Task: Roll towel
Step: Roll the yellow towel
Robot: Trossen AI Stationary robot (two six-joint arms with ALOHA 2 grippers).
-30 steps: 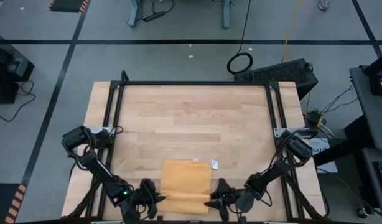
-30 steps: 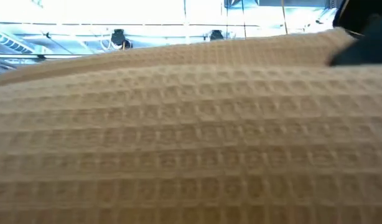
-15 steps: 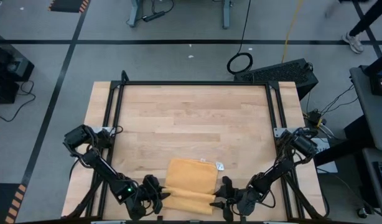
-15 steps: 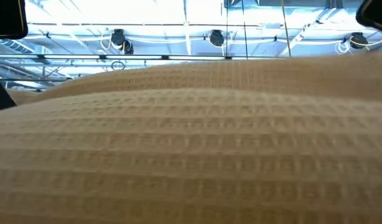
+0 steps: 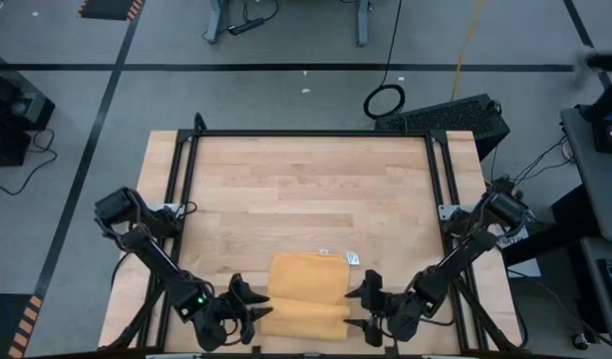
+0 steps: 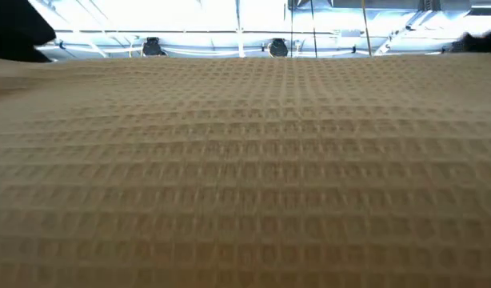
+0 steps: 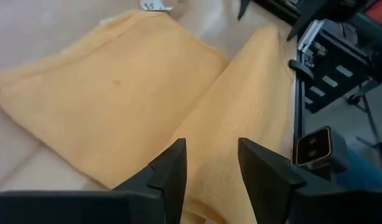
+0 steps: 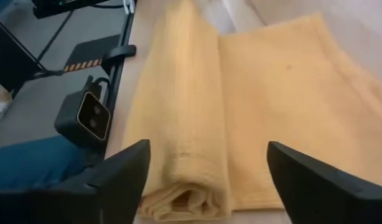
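Flanking towel [image 5: 306,291], both tools open.

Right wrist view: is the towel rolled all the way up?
No. Only the towel's near edge is rolled into a thick tube; the rest lies flat on the table beyond it.

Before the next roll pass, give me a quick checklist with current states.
1. Left gripper clear of the towel: ok, jaws apart, nothing between.
2. Right gripper clear: ok, jaws wide, empty.
3. Rolled part holding shape: ok, end spiral visible.
4. Flat part smooth: ok, no big wrinkles.
5. White tag position: ok, at the far right corner.
6. Roll tightness along its length: cannot tell.
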